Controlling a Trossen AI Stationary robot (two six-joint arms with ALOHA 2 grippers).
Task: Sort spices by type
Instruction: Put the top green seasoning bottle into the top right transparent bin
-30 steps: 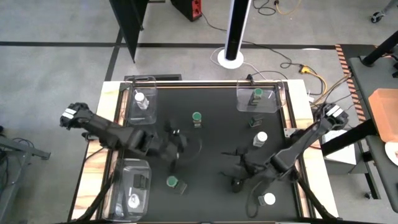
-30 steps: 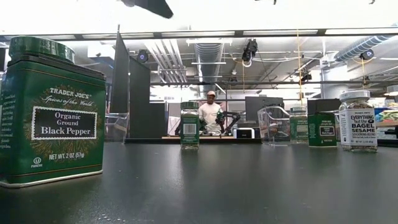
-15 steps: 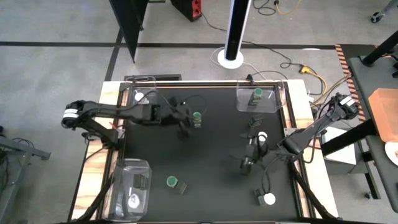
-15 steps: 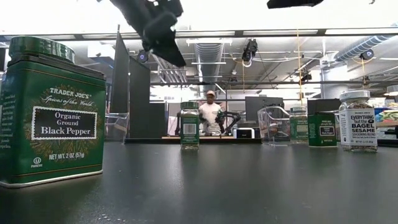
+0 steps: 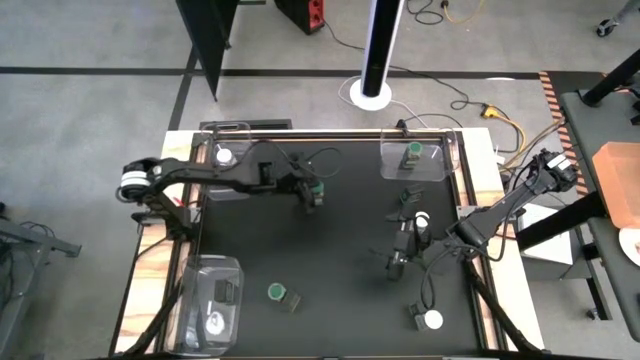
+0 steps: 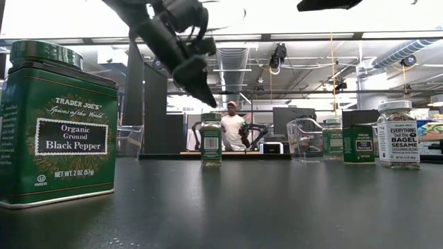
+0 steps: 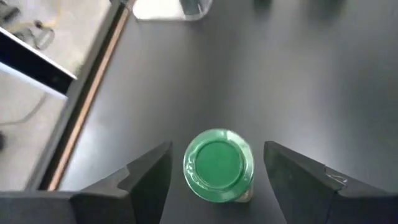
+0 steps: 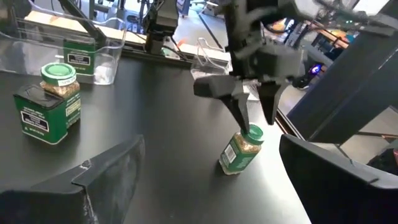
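A spice jar with a round green lid (image 5: 316,190) stands upright on the black table, left of the middle. My left gripper (image 5: 308,189) hangs open right over it, pointing down. Its two fingers (image 7: 152,174) stand on either side of the lid (image 7: 217,165) with a gap on each side. The right wrist view shows those fingertips (image 8: 244,117) at about the height of the jar's lid (image 8: 251,132). My right gripper (image 5: 398,262) waits open over the table's right half, beside a white-lidded jar (image 5: 421,222) and a green tin (image 5: 408,197).
Clear trays stand at the far left (image 5: 238,172), the far right (image 5: 440,165) and the near left (image 5: 200,285), each holding spices. A green pepper tin (image 5: 277,293) and a white-lidded jar (image 5: 432,320) stand loose near the front edge. A person (image 6: 234,128) sits far behind the table.
My left gripper has swung from the table's near-left middle toward the far edge and rightward, then come down over the green-lidded jar. My right gripper moved toward the far edge, up beside the white-lidded jar, and has since kept still. No jar has moved.
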